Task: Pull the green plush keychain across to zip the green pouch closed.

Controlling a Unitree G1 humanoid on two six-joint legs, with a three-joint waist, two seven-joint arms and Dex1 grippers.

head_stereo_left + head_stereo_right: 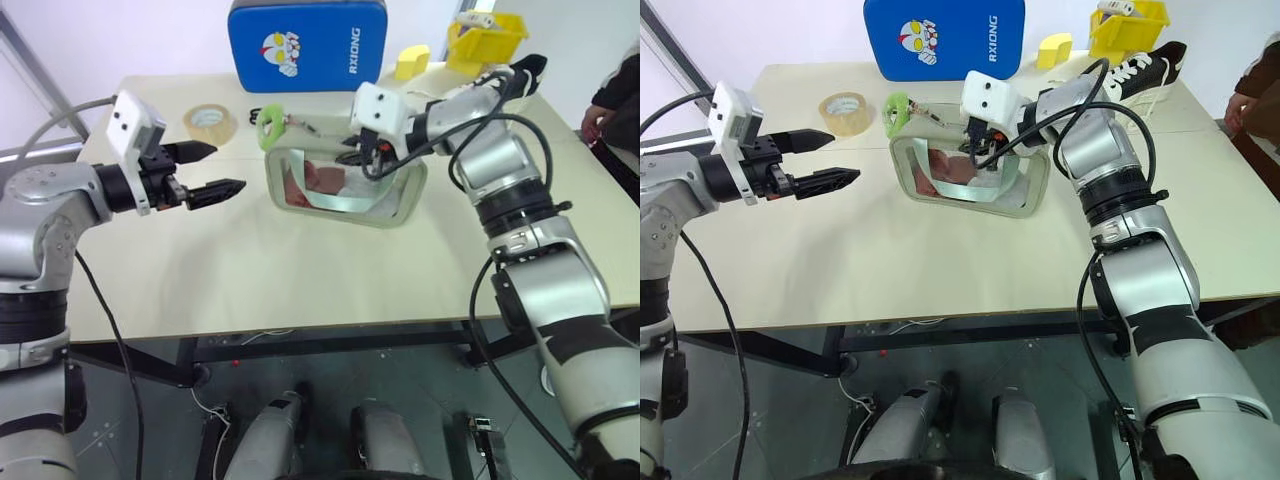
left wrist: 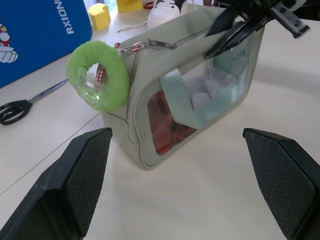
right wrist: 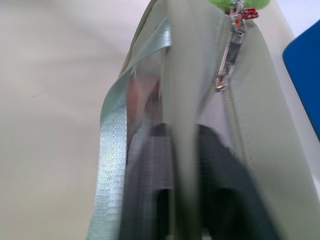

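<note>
Green pouch [image 1: 345,185]: upright on tabletop [image 1: 300,280], clear window facing the robot, red and white contents inside
Green plush keychain [image 1: 270,127]: hanging at pouch's top left corner on a short metal chain
Right hand [image 1: 360,152]: clenched on pouch's top edge, right of keychain
Left hand [image 1: 208,170]: released, fingers spread, left of pouch, apart from it

Keychain [image 1: 270,127] at pouch's [image 1: 390,208] left end.
</note>
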